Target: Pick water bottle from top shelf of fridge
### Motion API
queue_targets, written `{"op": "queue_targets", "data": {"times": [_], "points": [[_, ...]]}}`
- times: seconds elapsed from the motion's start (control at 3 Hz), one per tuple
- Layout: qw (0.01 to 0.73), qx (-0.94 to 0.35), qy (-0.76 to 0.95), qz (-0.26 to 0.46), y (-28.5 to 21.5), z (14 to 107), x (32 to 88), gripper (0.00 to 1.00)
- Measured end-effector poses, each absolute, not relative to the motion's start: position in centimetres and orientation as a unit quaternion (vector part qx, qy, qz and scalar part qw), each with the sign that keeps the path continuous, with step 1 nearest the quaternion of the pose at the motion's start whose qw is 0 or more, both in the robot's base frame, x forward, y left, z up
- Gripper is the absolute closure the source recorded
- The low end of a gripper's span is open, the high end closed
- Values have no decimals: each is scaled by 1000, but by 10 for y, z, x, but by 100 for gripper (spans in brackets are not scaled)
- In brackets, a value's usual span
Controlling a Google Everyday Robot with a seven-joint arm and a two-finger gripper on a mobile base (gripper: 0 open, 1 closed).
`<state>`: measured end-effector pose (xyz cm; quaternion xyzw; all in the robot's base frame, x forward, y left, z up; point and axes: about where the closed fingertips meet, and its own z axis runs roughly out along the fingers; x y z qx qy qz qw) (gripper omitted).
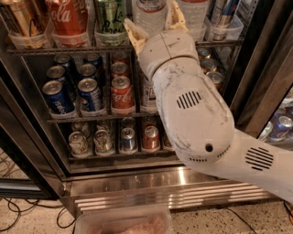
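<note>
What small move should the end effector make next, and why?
Probably close the fingers. The end effector is at the top shelf, open, with one finger on each side of the water bottle, so a grasp seems ready.

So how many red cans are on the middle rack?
3 red cans in one column: front, middle, back. The arm may hide others. The gripper is at the water bottle, top shelf.

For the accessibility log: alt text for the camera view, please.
White robot arm reaches into a drinks fridge, its pincer open, one finger either side of a water bottle on the top shelf. Short soda cans fill the racks below.
</note>
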<state>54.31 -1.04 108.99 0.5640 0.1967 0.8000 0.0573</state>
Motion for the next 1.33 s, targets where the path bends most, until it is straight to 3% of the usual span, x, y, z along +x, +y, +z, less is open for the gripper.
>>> {"op": "queue_targets", "data": {"times": [1.0,1.33], "points": [[49,553,187,810,-5,1092,562,33],[54,542,190,817,-10,1092,594,35]]}}
